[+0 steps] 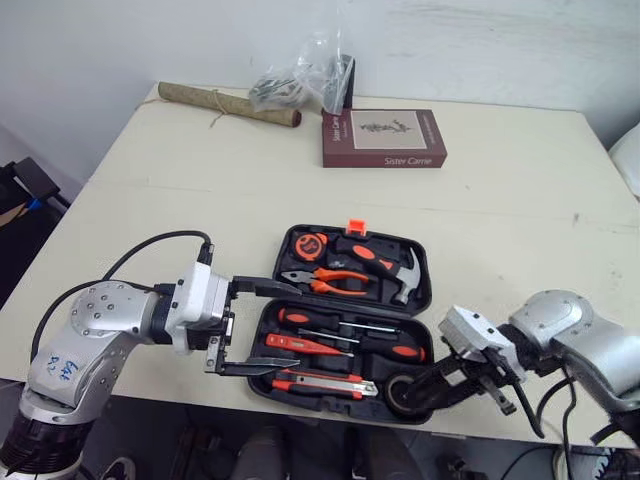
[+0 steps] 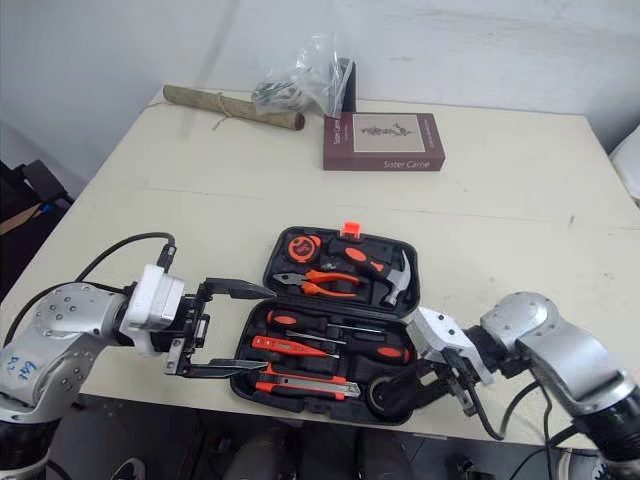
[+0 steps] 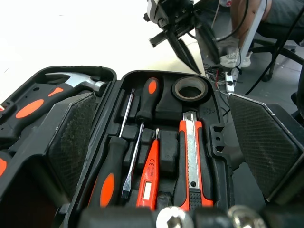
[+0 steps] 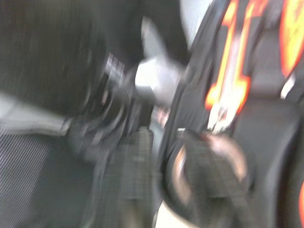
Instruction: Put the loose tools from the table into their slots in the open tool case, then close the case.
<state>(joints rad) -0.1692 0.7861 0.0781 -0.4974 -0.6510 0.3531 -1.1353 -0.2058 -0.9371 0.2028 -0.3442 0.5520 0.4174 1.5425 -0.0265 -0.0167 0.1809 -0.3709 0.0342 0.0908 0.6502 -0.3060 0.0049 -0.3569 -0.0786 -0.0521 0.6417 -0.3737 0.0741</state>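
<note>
The black tool case (image 1: 428,296) lies open near the table's front edge. Its far half holds a hammer (image 1: 385,262), pliers (image 1: 335,281) and a tape measure (image 1: 310,245). The near half holds screwdrivers (image 3: 142,102), an orange tester (image 3: 149,166), a utility knife (image 3: 190,152) and a black tape roll (image 1: 403,396) at its right corner. My left gripper (image 1: 295,328) is open, its fingers spanning the near half's left end. At the case's near right corner my right gripper (image 1: 425,392) is closing, right by the tape roll.
At the back of the table lie a maroon book (image 1: 385,138), a clear plastic bag (image 1: 305,80) and a rolled brown bundle (image 1: 225,103). The case's near edge sits close to the table's front edge. An orange latch (image 1: 357,226) sticks up at the case's far rim.
</note>
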